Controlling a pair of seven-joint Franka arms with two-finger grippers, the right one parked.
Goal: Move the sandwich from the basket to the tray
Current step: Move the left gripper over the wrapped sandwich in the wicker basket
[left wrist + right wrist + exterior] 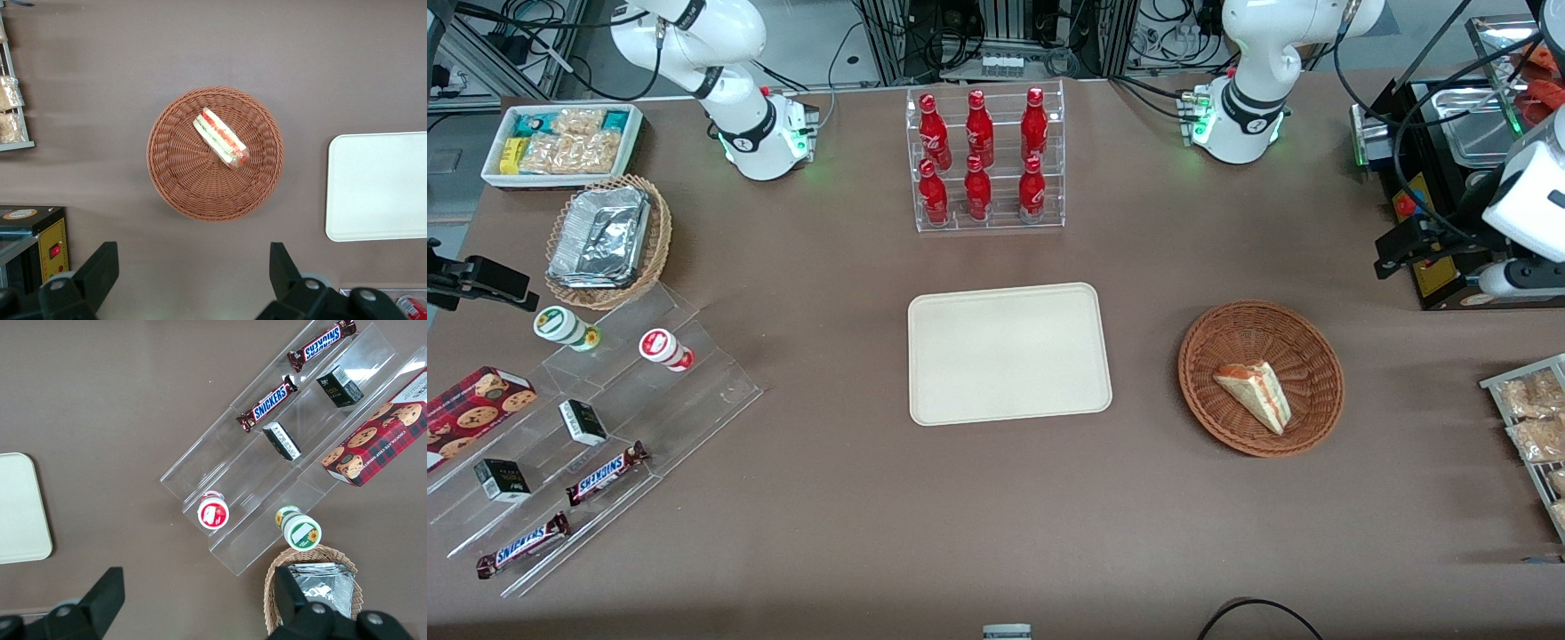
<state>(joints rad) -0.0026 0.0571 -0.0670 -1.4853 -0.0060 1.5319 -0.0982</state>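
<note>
Sandwich point(221, 138): triangular wedge lying on its side in the basket point(180, 180), cut face showing red-orange and green layers; untouched.

Gripper point(193, 273): left arm's, fingers point(100, 270) spread wide, holding nothing, touching nothing; it hangs high over the brown table point(996, 533), with the basket below and just ahead of the fingertips. In the front view only part of the arm shows, at the working arm's end of the table.

Basket: round reddish-brown wicker, sitting on the table below the gripper; holds only the sandwich.

Tray point(1009, 354): cream rectangular tray, flat on the table, beside the basket toward the parked arm's end, apart from it; bare.

Bottle rack point(985, 160): clear tiered stand of red bottles, farther from the front camera than the tray.
</note>
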